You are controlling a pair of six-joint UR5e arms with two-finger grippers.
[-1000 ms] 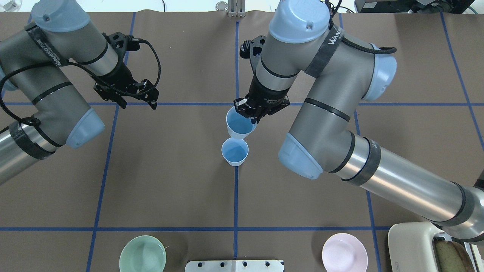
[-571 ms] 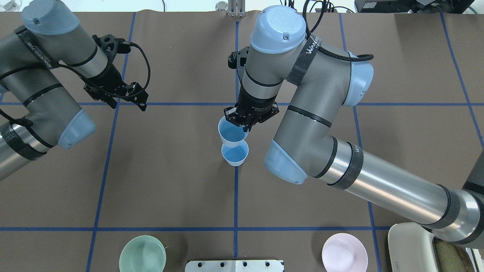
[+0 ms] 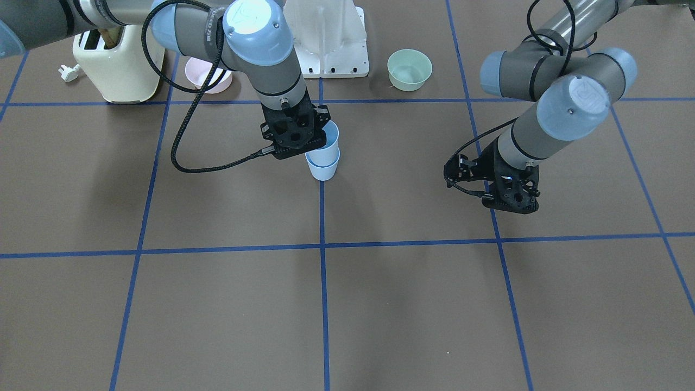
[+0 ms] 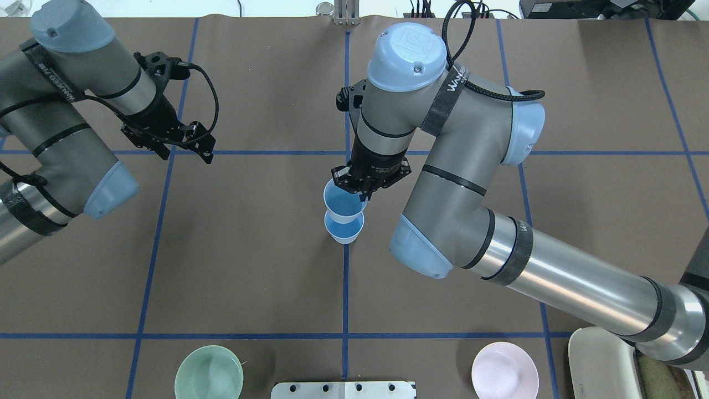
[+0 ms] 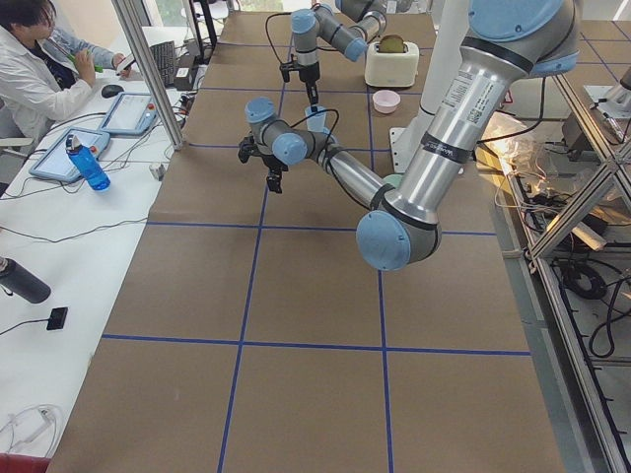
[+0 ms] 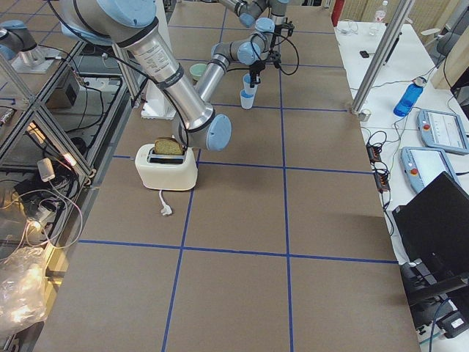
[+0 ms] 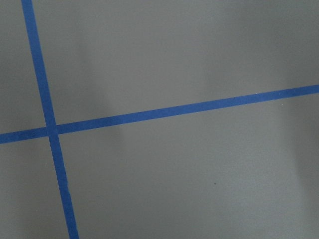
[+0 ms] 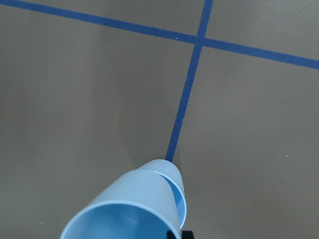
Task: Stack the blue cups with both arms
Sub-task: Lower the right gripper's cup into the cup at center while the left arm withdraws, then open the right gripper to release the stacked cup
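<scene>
The right gripper (image 4: 361, 187) is clamped on the far side of the rim of the upper cup (image 4: 342, 200), one finger inside the mouth and one outside. It holds that cup upright with its base at the mouth of the lower cup (image 4: 344, 229). In the right wrist view the upper cup (image 8: 124, 211) covers part of the lower cup (image 8: 178, 183), leaving some of its side wall, rim and inside showing; how deep it sits I cannot tell. The lower cup stands on the table (image 4: 249, 249), right on the blue tape line (image 4: 345, 288) that runs away from the robot, a little to the robot's side of a tape crossing. Bare brown surface surrounds the pair on all sides. The green bowl (image 4: 209, 372) and pink bowl (image 4: 504, 370) sit well apart from the cups near the robot's edge of the table, on either side of the white base plate (image 3: 331, 49). The toaster (image 3: 117, 65) is off at the corner on the robot's right. The left gripper (image 4: 187, 156) hangs over a tape crossing well to the left of the cups, fingers spread and holding nothing. Its wrist camera sees only table and tape.
</scene>
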